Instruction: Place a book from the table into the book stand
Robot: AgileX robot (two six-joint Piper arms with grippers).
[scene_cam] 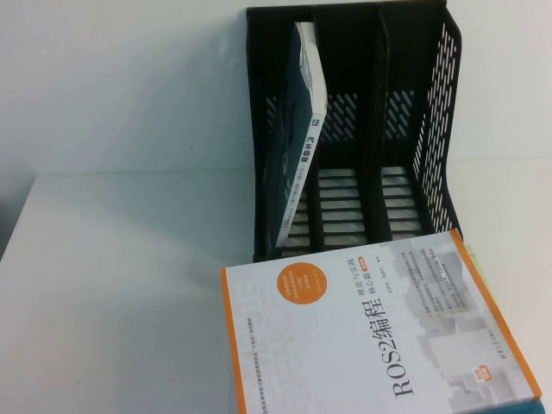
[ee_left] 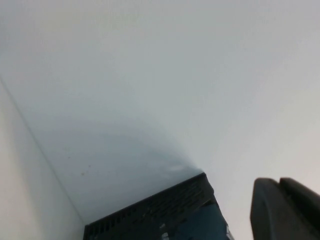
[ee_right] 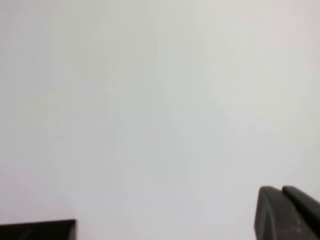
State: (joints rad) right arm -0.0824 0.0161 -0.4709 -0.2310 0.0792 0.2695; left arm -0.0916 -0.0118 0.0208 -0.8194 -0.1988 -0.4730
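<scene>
The book (scene_cam: 379, 336), white-grey with an orange border, an orange circle and a black "ROS2" title, lies flat and face up on the table (scene_cam: 112, 285), just in front of the book stand (scene_cam: 431, 129). The black stand's middle and right slots hold nothing. Neither arm shows in the high view. My left gripper (ee_left: 279, 184) is shut on nothing, raised clear of the book stand (ee_left: 150, 215). The right gripper (ee_right: 281, 191) is shut too, with white surface and a dark corner of the book stand in front of it.
A teal-covered book (scene_cam: 297, 147) with a white spine leans in the stand's left slot; its top also shows as a teal patch (ee_left: 200, 227). Edges of other books stick out under the ROS2 book, a pale one (scene_cam: 483, 272) at the right and a teal one (scene_cam: 405, 409) at the bottom.
</scene>
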